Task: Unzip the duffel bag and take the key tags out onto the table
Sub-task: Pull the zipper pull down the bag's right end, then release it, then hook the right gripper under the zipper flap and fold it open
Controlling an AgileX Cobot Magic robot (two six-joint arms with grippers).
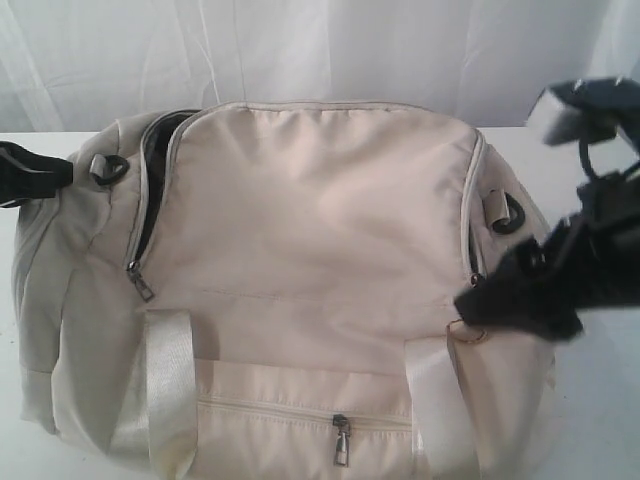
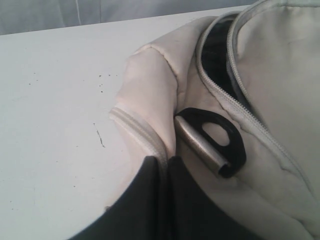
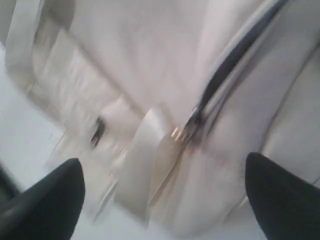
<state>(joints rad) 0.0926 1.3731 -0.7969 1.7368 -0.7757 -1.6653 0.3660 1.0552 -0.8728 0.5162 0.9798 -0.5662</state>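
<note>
Front-pocket zipper pull (image 1: pixel 341 440) hangs closest to the lens, on the side of the duffel bag (image 1: pixel 310 220) that faces the near edge of the tabletop (image 1: pixel 600 400). The bag fills the middle of the tabletop, its ends pointing at the left and right edges. Its white webbing handles (image 1: pixel 170 380) hang down the front.

The main zipper is already undone around its curve: dark lining (image 1: pixel 150 190) shows in a gap on the side toward the left edge, above a grey slider (image 1: pixel 140 282). The key tags are not visible anywhere, so presumably they are inside.

The left tool (image 2: pixel 166 167) has its fingers pressed together at the bag's end seam, just beside a black strap ring (image 2: pixel 220 140), and seems to be pinching the fabric there. The right tool (image 3: pixel 164 165) is released, fingers wide apart, hovering over the brass ring pull (image 3: pixel 176 134) at the end toward the right edge.

The step in hand looks to be catching the edge of the opened flap. To do it well, centre the fingers on the flap's edge at its far right corner — not on the handle webbing — and clench firmly. Then lift the flap open while the left tool keeps the bag anchored, or the soft fabric may bunch and jam.

No brand, label or writing can be read.
</note>
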